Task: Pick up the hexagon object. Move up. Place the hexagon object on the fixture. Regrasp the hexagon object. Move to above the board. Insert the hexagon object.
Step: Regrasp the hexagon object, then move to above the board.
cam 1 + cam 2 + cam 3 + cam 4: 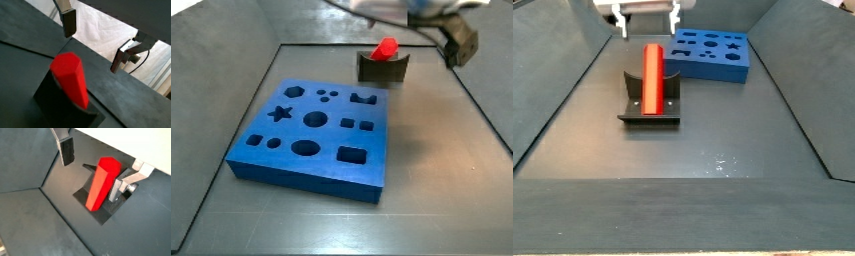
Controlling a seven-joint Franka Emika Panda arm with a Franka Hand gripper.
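The pincer (643,22) hangs above the far end of the fixture (648,108), fingers spread wide and gripping nothing (in both wrist views the red bar sits clear of the pads). One finger (67,150) stands off to the side, the other (119,189) clear of the bar, above its top. The hexagon object (651,74) rests leaning in the fixture's notch, tilted upward. The board (314,130) lies flat on the dark surface (687,150), its cut-outs unfilled.
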